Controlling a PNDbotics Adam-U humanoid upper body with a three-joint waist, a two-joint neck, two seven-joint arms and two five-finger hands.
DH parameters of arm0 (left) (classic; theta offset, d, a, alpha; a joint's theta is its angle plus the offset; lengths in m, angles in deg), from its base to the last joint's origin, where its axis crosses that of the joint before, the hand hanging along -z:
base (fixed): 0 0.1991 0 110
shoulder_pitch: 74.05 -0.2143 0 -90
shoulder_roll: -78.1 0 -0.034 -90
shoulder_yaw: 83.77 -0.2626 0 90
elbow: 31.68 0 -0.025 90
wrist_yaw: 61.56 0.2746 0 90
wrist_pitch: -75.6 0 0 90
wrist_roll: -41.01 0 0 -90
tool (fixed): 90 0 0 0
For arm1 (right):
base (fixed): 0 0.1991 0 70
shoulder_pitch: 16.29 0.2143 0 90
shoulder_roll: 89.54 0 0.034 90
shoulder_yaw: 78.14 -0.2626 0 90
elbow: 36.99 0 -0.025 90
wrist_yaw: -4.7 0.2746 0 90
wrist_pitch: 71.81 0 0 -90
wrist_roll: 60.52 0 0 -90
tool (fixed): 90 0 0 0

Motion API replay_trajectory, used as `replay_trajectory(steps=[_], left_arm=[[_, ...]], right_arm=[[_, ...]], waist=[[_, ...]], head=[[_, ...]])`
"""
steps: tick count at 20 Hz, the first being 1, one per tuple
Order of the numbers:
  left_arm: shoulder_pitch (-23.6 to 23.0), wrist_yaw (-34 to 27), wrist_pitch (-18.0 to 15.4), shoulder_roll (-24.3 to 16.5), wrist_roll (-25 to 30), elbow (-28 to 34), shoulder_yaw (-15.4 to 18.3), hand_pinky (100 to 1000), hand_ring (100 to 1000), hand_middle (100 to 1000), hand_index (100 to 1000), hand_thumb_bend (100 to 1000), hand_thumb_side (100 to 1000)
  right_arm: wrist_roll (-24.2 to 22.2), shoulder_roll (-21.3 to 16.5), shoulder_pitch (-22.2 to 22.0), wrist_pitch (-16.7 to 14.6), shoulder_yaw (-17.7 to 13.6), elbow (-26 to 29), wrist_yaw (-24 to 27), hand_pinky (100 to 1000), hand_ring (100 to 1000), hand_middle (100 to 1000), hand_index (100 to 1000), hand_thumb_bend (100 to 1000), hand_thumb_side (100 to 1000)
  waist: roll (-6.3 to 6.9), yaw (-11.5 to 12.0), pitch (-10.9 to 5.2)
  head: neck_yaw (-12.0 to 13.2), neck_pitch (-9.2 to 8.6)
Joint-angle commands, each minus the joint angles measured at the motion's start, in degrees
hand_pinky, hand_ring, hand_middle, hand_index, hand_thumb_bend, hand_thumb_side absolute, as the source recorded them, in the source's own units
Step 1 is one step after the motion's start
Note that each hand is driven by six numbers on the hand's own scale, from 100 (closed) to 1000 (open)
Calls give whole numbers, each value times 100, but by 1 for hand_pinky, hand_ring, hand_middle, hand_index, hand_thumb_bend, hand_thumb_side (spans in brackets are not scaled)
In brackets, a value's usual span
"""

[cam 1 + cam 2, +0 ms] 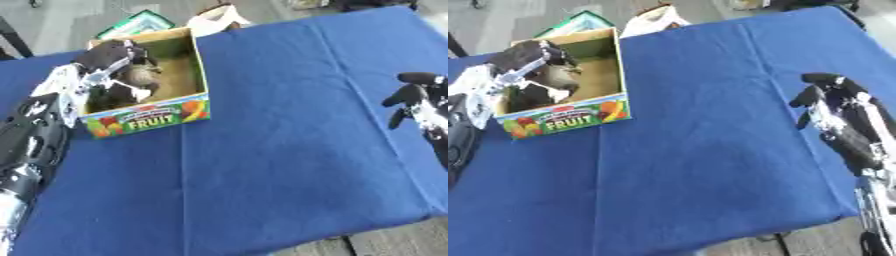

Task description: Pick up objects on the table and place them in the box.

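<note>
blue cloth (262,150) front edge, mid open

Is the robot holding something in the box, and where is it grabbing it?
The left hand reaches into the fruit box over a brownish object; whether it holds it cannot be told. The right hand holds nothing.

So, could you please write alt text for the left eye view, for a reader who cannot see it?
The left robot hand reaches into an open cardboard box marked FRUIT at the far left of a blue table, a roundish brown object by its fingers. The right robot hand hangs idle at the right edge.
</note>
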Motion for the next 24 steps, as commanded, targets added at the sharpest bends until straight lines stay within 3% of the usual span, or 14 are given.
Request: replay_trajectory(steps=[1,3,8,11,18,24], left_arm=[[66,-155,-25,-151,79,160,37,670,656,621,772,372,316],[56,-313,-26,-179,89,223,57,729,706,666,795,380,288],[53,-1037,-30,-287,-150,578,69,793,753,723,816,307,384],[31,-1512,-16,-370,-167,876,21,812,768,747,822,291,366],[-243,-2879,207,-629,-179,1894,-29,770,733,726,819,174,254],[-874,-4306,588,-964,-85,3042,63,709,682,681,808,100,272]], right_arm=[[-7,-46,62,-12,-15,64,20,369,603,523,761,100,424],[-3,-45,56,-13,-22,62,20,369,603,523,761,100,424],[1,-42,34,-14,-31,53,18,369,603,522,761,100,424],[4,-37,22,-16,-40,50,18,369,603,522,761,100,425],[28,-19,-19,-16,-70,42,26,370,603,522,761,100,427],[62,-5,-46,-22,-108,39,32,371,603,522,761,100,415]], waist=[[-47,26,-108],[-56,47,-117],[-75,101,-146],[-91,141,-165],[-151,334,-221],[-225,563,-249]], head=[[-32,-52],[-40,-46],[-76,-29],[-95,-15],[-172,12],[-252,27]])
